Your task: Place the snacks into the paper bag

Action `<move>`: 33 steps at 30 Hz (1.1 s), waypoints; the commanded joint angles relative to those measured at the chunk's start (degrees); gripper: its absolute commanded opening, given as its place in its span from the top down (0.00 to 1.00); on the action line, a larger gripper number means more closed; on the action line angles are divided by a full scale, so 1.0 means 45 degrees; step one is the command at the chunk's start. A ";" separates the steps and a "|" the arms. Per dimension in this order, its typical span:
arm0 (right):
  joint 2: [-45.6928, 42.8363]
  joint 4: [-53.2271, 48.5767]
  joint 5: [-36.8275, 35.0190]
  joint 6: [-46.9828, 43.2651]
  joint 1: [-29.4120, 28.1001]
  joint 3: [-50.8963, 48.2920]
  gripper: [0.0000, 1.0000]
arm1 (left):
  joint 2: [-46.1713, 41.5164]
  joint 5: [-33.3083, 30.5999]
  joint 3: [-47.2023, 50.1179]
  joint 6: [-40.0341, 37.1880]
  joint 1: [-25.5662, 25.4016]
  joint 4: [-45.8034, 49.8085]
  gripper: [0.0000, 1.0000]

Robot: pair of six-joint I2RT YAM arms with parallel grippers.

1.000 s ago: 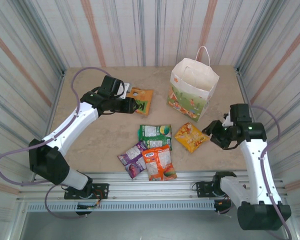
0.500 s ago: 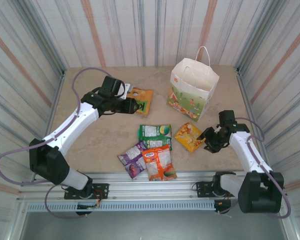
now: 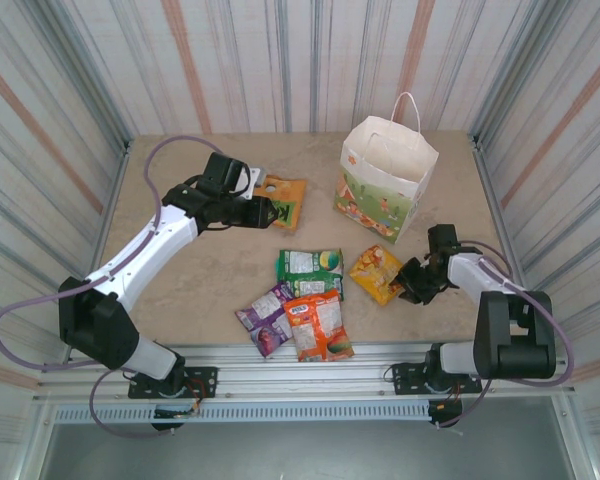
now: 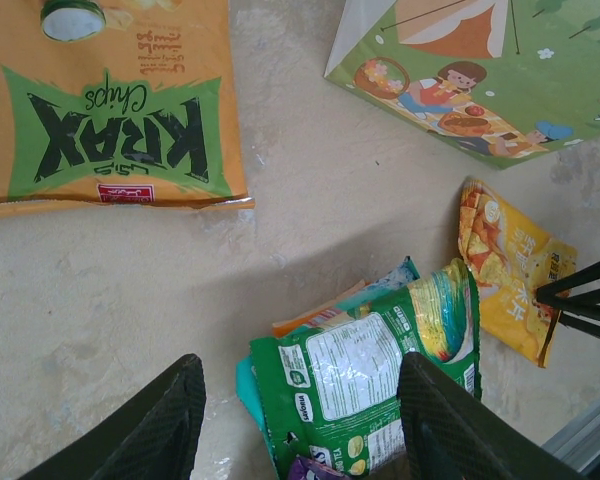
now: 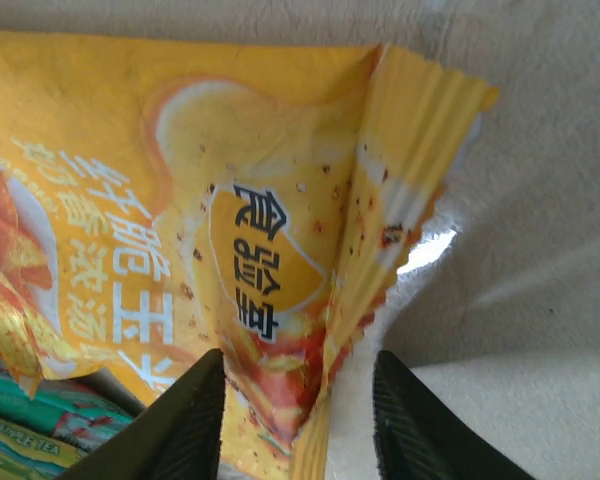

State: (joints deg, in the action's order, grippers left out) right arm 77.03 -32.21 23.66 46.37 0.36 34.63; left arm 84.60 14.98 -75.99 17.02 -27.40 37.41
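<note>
Straddling crimped edge of yellow foil packet, right end effector partly open, left end effector half open, empty

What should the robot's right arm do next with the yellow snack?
Probably squeeze shut: the right fingers straddle the crimped edge of the yellow packet, not yet pinching it, so closing should grip it for lifting to the paper bag.

Krax chips packet orange with a green burst and dark lettering; green packet with a white panel; yellow packet with white characters; purple packet; orange-red packet; paper bag white with a green-and-orange cartoon picture; tabletop mottled beige.
</note>
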 commanded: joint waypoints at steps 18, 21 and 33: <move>-0.3544 -0.3961 -0.0998 -0.1805 -0.0080 0.0928 0.97 | -0.0127 -0.0386 0.0209 0.0154 -0.0082 0.0359 0.45; -0.4412 -0.4681 -0.0912 -0.1978 -0.0080 0.1365 0.98 | -0.0162 -0.0405 0.0210 0.0136 -0.0084 0.0394 0.45; -0.6951 -0.6101 -0.0515 -0.3067 -0.0107 0.4257 1.00 | -0.0242 -0.0344 0.0206 0.0126 -0.0082 0.0393 0.45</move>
State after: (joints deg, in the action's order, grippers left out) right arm 46.92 -56.47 20.84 35.44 0.34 50.30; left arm 84.58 13.69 -75.33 17.04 -27.40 37.85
